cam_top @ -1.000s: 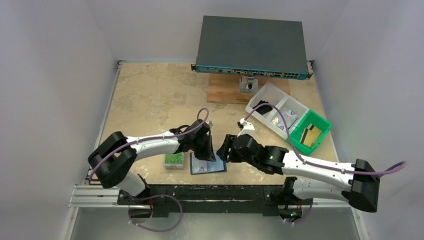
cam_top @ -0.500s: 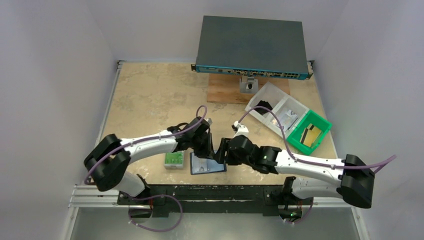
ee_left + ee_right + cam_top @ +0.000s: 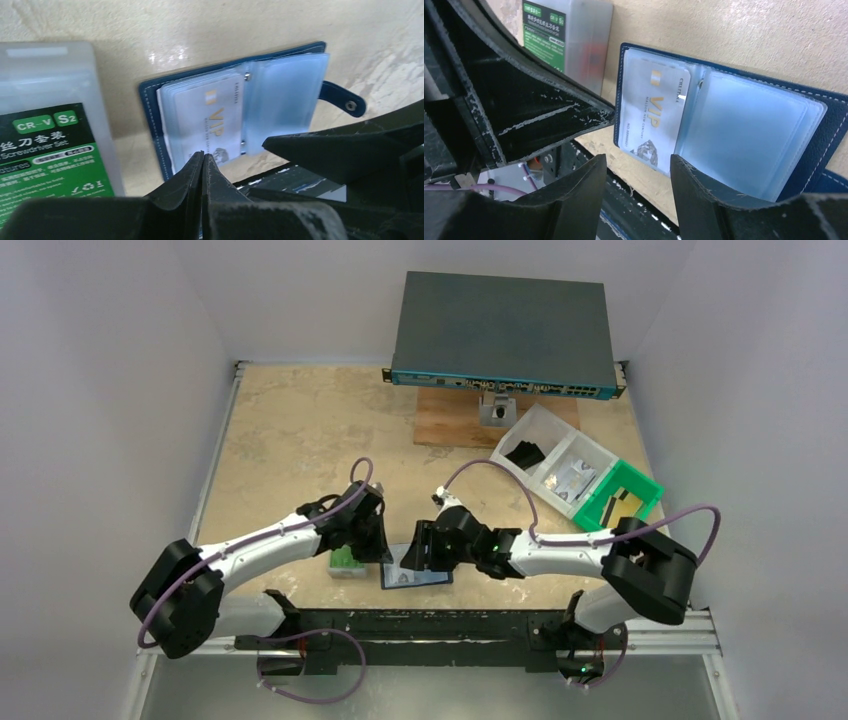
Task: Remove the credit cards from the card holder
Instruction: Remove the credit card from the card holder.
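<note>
Screwdriver-set case (image 3: 50, 140) lies just beside the open card holder (image 3: 285, 95).

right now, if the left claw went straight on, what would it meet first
Most likely the sleeved VIP card in the open card holder; the shut left claw aims at its near edge, though depth is unclear.

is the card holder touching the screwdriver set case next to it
Apart. The left wrist view shows a strip of bare table between the card holder and the screwdriver set case.
</note>
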Controlling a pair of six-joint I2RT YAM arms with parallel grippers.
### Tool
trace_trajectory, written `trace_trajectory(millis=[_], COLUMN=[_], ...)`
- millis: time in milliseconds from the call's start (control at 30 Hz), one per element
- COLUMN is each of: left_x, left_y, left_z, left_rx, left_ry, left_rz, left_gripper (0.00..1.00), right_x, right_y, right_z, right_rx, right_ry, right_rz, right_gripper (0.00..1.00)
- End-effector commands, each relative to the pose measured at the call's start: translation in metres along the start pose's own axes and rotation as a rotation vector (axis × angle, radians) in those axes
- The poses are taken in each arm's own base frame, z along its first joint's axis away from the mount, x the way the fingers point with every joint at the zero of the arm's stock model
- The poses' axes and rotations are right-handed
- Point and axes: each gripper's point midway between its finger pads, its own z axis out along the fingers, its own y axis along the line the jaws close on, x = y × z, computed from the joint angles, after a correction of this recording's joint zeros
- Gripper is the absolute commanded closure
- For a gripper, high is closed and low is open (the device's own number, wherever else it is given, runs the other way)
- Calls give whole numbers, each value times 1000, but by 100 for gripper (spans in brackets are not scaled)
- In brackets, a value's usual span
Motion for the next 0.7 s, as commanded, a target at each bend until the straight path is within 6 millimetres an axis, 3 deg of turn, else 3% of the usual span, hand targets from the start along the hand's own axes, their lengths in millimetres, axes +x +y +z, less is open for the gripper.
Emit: trace_trajectory(millis=[0,333,667], left_x=[-3,-1,-1], left_y=[7,12,21], left_z=[2,19,17], left_rx=[-14,-37,-77], left_ry=[-19,12,-3], left_rz=[23,28,23], left_gripper=[100,100,100], right_x=[-13,-5,1], right_y=[21,-5,-27], right_z=[7,24,29], right_rx=[-93,-63,-18], right_ry=[-17,21,37], right_rz=[0,19,41], right_gripper=[50,52,53])
